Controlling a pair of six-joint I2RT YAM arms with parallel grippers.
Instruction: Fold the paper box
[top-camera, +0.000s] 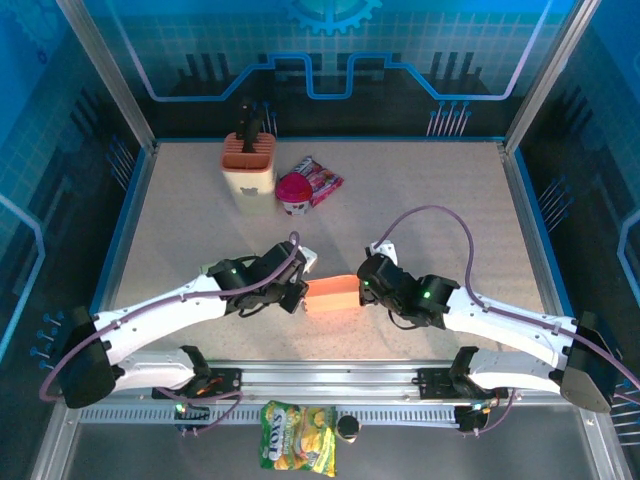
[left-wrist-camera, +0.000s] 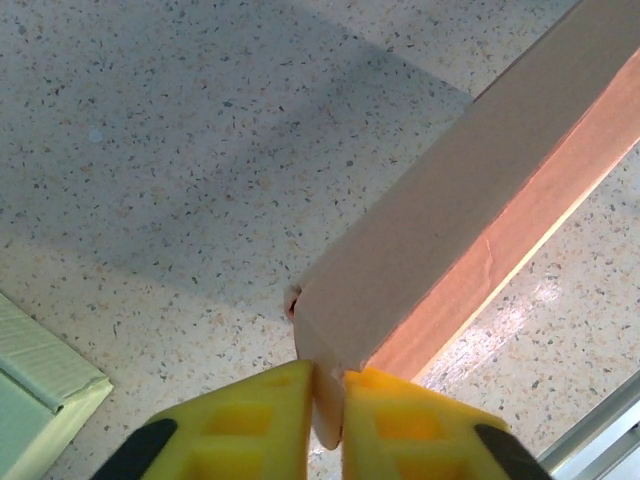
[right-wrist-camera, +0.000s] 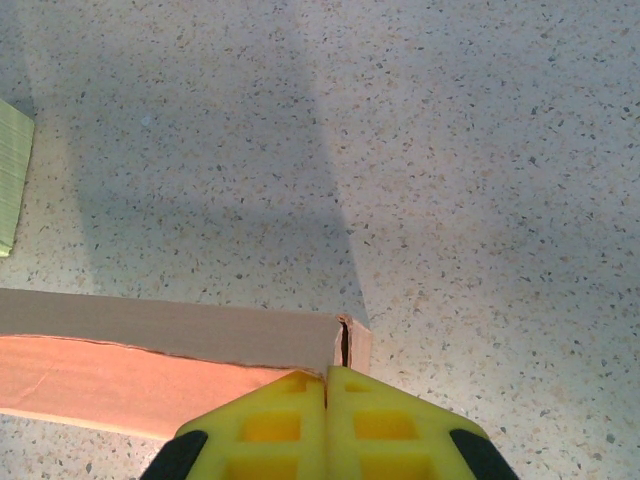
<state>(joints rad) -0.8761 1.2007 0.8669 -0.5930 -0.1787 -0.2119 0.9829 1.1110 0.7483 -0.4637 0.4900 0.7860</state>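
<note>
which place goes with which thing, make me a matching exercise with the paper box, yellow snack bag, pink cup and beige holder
Things:
1. paper box
2. yellow snack bag
3. pink cup
4. beige holder

Places:
A. near edge, below the mounting rail
B. leftmost of the things at the far side of the table
C. mid-table, a flap between the left fingers
D. far side, between the holder and a pink packet

Pairs: 1-C, 2-A, 3-D, 4-B
</note>
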